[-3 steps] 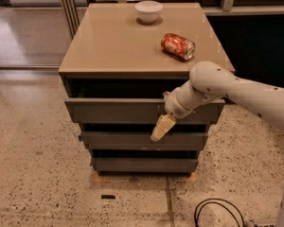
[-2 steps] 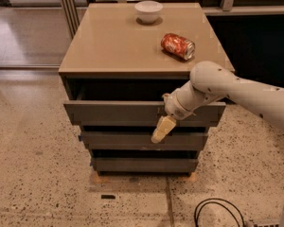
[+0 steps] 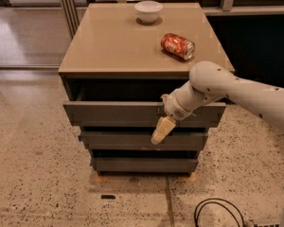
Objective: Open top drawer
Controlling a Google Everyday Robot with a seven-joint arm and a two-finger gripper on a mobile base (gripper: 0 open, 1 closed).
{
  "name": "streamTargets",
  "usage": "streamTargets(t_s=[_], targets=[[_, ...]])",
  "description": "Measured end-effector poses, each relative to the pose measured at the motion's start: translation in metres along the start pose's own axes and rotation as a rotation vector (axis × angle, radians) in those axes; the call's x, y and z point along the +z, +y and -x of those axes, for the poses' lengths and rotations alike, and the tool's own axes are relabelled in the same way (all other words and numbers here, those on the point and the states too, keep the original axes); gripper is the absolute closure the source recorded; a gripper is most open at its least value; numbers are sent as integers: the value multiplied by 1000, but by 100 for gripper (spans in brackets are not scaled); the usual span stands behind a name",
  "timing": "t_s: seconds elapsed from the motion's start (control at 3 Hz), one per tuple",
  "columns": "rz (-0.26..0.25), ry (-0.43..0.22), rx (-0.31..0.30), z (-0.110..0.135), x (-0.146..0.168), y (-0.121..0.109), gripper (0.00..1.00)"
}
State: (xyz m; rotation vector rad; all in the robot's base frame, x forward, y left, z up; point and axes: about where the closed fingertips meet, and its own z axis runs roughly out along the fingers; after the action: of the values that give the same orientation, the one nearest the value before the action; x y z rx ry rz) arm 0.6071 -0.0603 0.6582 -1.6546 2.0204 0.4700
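The hand (image 3: 161,131) hangs against the top drawer (image 3: 109,113), pointing to 7 o'clock; whether it is open, I cannot tell. The drawer juts slightly past the table (image 3: 118,46) edge, with floor (image 3: 42,174) at 6 o'clock.

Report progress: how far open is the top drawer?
Done: the top drawer looks partly out, its front forward of the lower drawers, with a dark gap under the cabinet top. In hand: the gripper hangs at the drawer front, right of centre. Left: most of the pull; some interior shows already.
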Motion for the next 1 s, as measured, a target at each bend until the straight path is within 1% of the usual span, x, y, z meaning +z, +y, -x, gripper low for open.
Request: streamTargets(t_s=[0.33,0.67,1.0], targets=[[34,-9,-37,5,-8,18,0],[106,-29,-59,-1,-25,62,0],[106,-29,-59,-1,-25,62,0]])
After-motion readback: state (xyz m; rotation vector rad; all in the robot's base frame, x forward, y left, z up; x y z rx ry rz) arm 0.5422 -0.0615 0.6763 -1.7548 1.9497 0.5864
